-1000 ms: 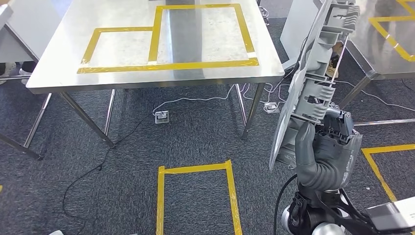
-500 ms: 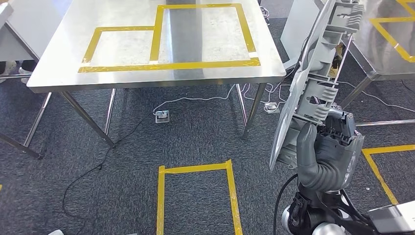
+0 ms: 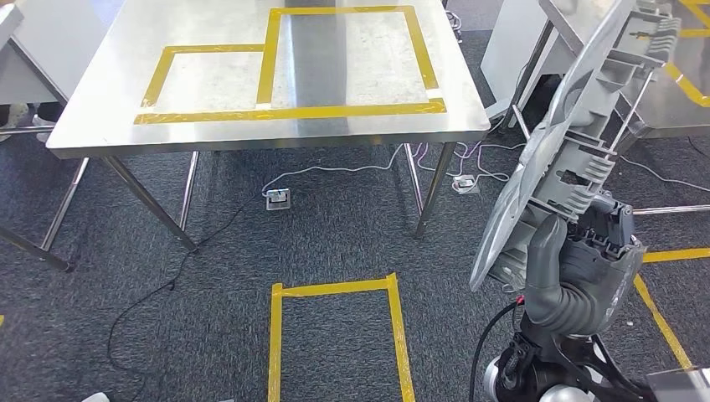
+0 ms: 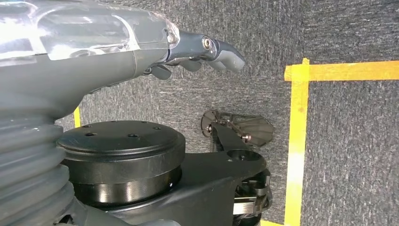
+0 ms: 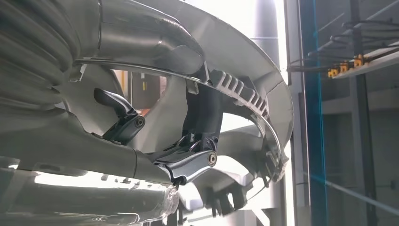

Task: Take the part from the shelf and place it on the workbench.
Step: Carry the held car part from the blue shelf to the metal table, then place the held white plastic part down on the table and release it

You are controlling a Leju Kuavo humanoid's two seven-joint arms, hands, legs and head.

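In the head view the right hand (image 3: 578, 280) sits at about four o'clock, its thumb and fingers wrapped around the lower end of the part (image 3: 578, 138), a long grey ribbed plastic moulding with a smooth curved outer skin. The part rises from the hand and leans toward one o'clock, its upper end reaching the picture's top edge at the right. It hangs in the air, clear of the worktop (image 3: 100, 126), which spans the upper left from ten to twelve o'clock and carries yellow tape outlines (image 3: 289, 111) on its steel surface. A second steel table (image 3: 670, 117) shows at two o'clock, partly behind the part. On the dark carpet at six o'clock lies a yellow tape rectangle (image 3: 335, 289), and a white cable (image 3: 335, 170) runs under the worktop. In the right wrist view the fingers (image 5: 188, 165) hook into the part's ribbed framework. In the left wrist view the left hand (image 4: 202, 49) hangs over the carpet, fingers loosely extended and holding nothing.
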